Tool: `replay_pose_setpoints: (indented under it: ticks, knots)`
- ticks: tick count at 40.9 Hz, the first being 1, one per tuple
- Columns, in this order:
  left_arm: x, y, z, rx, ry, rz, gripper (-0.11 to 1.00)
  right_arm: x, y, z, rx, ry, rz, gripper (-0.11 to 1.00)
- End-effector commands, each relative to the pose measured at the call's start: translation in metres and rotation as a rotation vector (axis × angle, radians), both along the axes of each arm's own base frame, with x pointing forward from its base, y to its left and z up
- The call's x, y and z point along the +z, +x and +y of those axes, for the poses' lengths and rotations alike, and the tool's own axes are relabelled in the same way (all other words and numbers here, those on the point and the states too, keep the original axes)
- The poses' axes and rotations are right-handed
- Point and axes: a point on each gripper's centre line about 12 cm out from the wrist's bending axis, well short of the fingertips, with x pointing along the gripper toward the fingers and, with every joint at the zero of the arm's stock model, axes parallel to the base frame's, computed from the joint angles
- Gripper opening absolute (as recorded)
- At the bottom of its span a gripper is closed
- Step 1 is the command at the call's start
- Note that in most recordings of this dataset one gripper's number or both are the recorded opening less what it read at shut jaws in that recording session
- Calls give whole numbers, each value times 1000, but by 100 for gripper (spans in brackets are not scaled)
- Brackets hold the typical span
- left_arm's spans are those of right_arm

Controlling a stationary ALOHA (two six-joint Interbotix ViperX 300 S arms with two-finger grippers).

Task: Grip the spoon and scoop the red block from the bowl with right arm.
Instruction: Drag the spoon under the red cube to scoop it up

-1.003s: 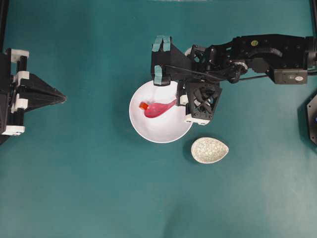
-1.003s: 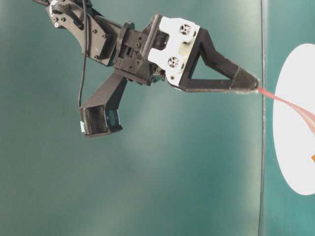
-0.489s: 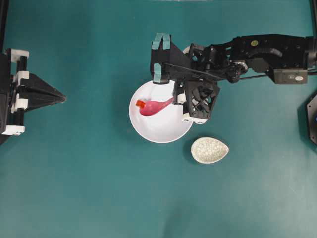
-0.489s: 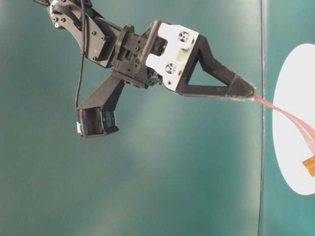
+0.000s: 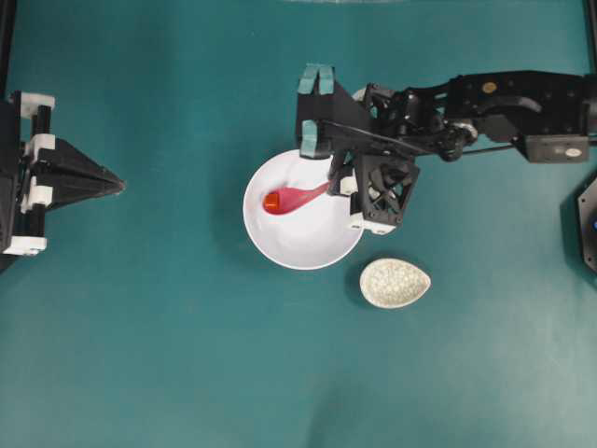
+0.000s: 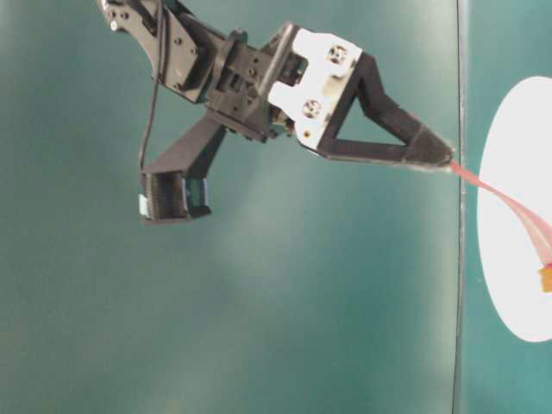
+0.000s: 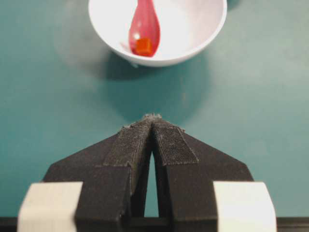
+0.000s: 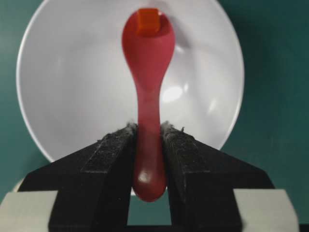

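Two arms seen. Right arm [image 5: 485, 98] stretched over bowl [image 5: 308, 247] rim, wrist pitched down; right gripper [image 8: 148, 140] clamped on spoon [image 8: 147, 72] handle. Scoop held inside bowl, block [image 8: 147, 21] seated at its tip. Left gripper [image 7: 152, 126] parked well apart from bowl, jaws pressed together, nothing held.

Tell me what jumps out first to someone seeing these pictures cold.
The pink-red spoon stands out against the white bowl at the table's centre, its handle clamped by the right gripper. The tiny red block sits at the tip of its scoop. The left gripper is parked shut at the left edge, facing the bowl.
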Motion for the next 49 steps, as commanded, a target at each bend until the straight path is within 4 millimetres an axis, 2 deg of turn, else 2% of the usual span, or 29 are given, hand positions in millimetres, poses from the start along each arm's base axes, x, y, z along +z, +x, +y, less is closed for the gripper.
replay_pose_setpoints:
  ticks: [1, 17, 30, 49]
  knots:
    - [8, 3, 0, 1, 4, -24, -1, 19, -1, 0, -8, -12, -75, 25]
    - [7, 3, 0, 1, 2, -21, -1, 16, -15, 1, -16, -14, -86, 25]
    - [7, 3, 0, 1, 4, -20, -1, 19, -32, 3, -40, -26, -166, 25]
    - [7, 3, 0, 3, -2, -20, -1, 15, -54, 21, -34, -19, -247, 25]
